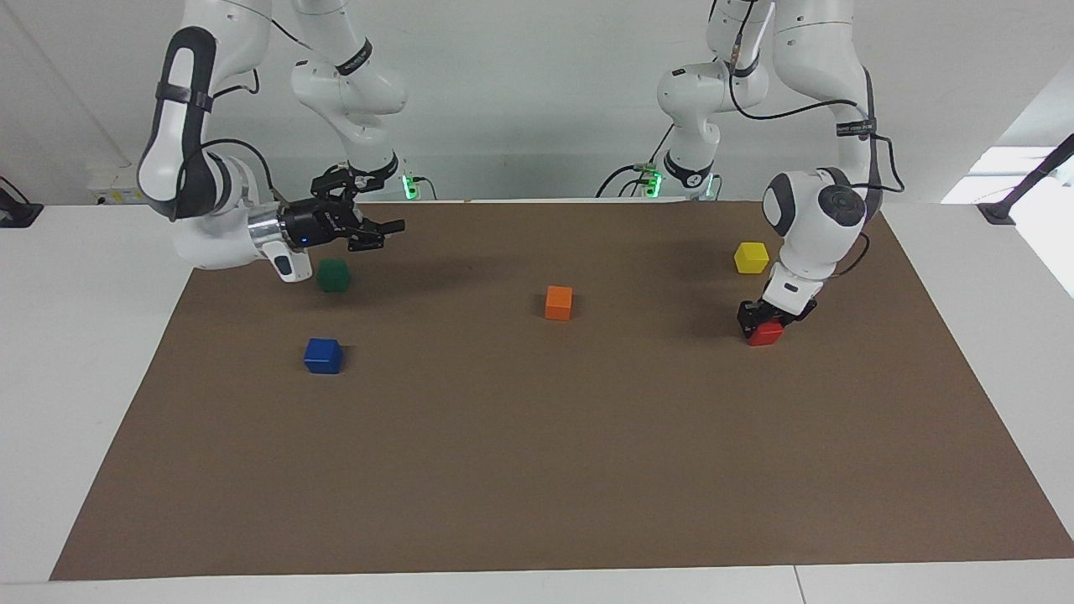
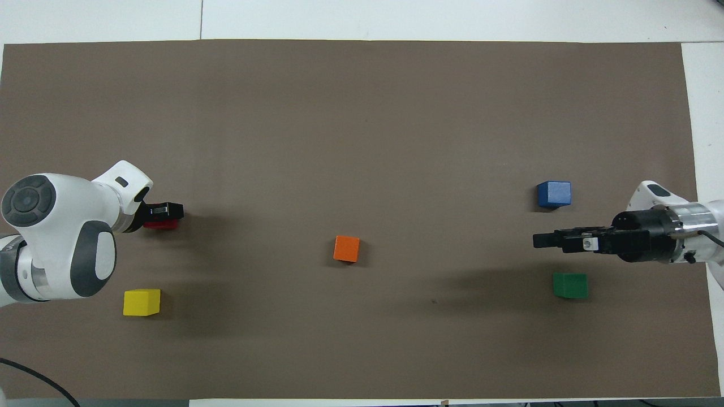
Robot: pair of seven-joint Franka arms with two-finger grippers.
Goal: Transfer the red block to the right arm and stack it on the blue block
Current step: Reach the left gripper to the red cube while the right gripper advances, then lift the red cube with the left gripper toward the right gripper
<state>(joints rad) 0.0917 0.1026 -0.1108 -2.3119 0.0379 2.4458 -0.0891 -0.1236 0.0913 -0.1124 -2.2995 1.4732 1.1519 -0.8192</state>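
I had the brown mat (image 1: 537, 470) laid over the white table (image 1: 75, 335), and I judged the step in hand to be the pick-up that comes ahead of the handover. The left arm (image 1: 818, 218) reached steeply down at the mat's 3 o'clock side in the facing view, and its left gripper (image 1: 768, 319) sat low on the red block (image 1: 765, 334), fingers starting to close around the cube, which looked to rest on the mat with the yellow block (image 1: 751, 257) at its 12 o'clock, nearer the robots. The right arm (image 1: 210, 210) lay almost level at the 9 o'clock side, its right gripper (image 1: 377, 228) hanging in the air over the mat with fingers spread and nothing between them, pointed toward the middle, the green block (image 1: 333, 274) under its wrist and the blue block (image 1: 323, 355) at that cube's 6 o'clock, farther from the robots. To do this well I wanted the lift straight up, so the cube would not drag or twist in the jaws. I reckoned the grip should leave two faces bare for the other gripper. The carry should pass above the orange block (image 1: 559, 302) at mid-mat.
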